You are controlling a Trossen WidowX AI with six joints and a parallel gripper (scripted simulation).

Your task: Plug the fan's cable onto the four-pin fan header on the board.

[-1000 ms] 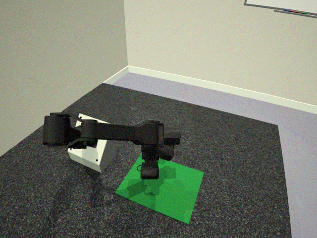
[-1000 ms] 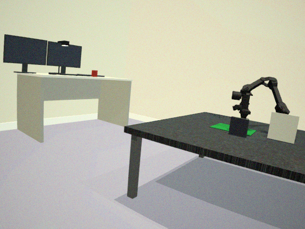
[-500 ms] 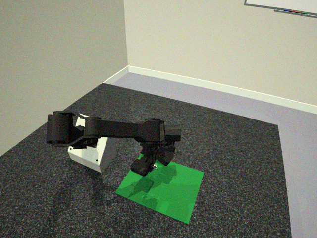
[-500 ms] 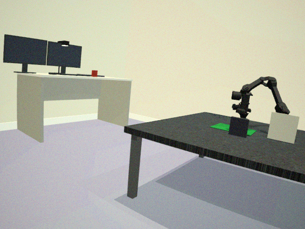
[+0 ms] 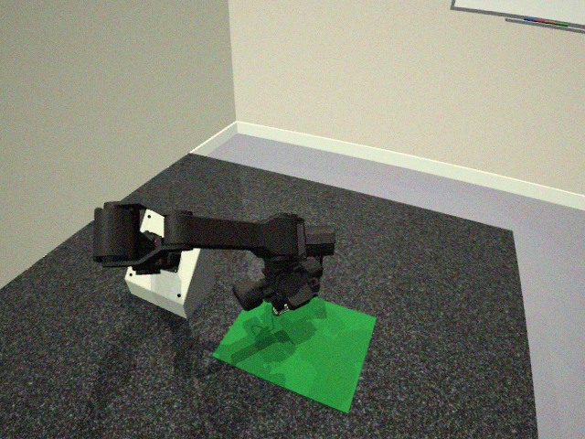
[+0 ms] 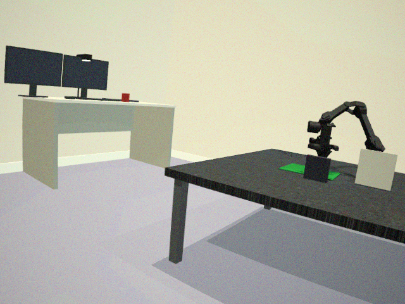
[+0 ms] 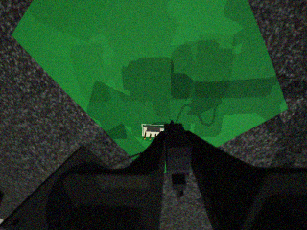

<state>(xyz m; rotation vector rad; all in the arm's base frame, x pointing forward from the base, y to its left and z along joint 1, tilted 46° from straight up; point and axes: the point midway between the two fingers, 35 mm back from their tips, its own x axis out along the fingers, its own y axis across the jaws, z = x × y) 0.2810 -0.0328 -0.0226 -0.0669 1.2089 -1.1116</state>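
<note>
The green board [image 5: 325, 369] [image 6: 292, 167] [image 7: 139, 24] lies flat on the dark table. The white-framed four-pin header [image 5: 281, 309] [image 7: 153, 130] sits near the board's edge, pins showing. My gripper [image 7: 174, 135] is shut on the cable's small black plug [image 7: 178, 155], just right of the header in the wrist view. The plug looks to be above the board, beside the header and not on it; its exact height is unclear. The cable is mostly hidden. The dark, square fan [image 6: 316, 168] stands beside the board in the exterior view; the arm hides it in the top view.
The arm's white base block [image 5: 158, 290] [image 6: 376, 169] stands on the table [image 5: 425, 293] [image 6: 228, 173] near the board. The arm reaches over the board and casts shadows on it. A separate desk [image 6: 39, 140] with two monitors and a red cup [image 6: 125, 97] stands far off.
</note>
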